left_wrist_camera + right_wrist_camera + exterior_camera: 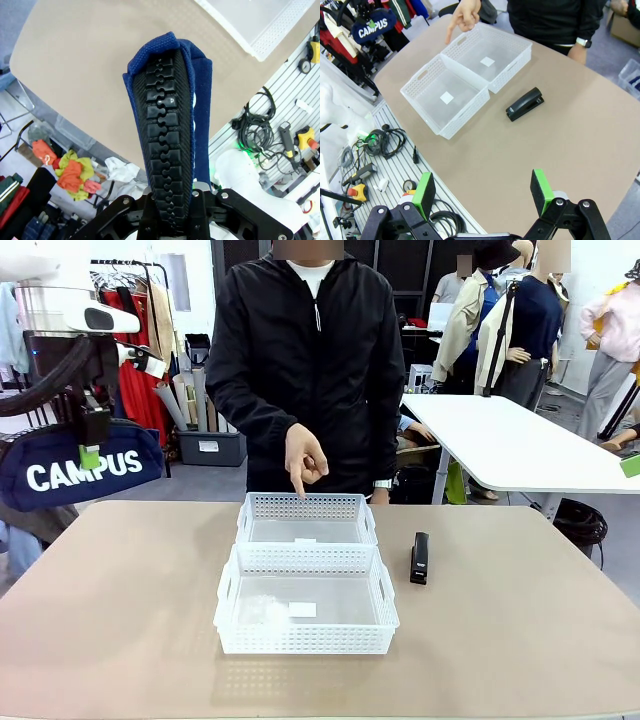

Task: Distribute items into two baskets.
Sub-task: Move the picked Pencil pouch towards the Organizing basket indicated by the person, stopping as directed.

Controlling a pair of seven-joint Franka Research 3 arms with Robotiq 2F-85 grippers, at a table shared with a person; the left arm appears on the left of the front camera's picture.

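High at the far left, my left gripper (90,455) is shut on the navy "CAMPUS" pouch (75,468), which hangs in the air beyond the table's left edge. In the left wrist view the pouch (167,100) rises between the fingers with its black zipper facing the camera. Two white lattice baskets stand end to end at mid-table: the near one (305,640) and the far one (306,508), both empty. A person's hand (303,462) points a finger down at the far basket. The black stapler (419,558) lies right of the baskets. My right gripper (482,192) hovers open above the table's near right side.
A person in a black jacket stands at the far side. A white table (520,445) stands back right. Cables and tools (380,145) lie on a slatted panel below the table's near edge. Bare tabletop (110,610) stretches left and right of the baskets.
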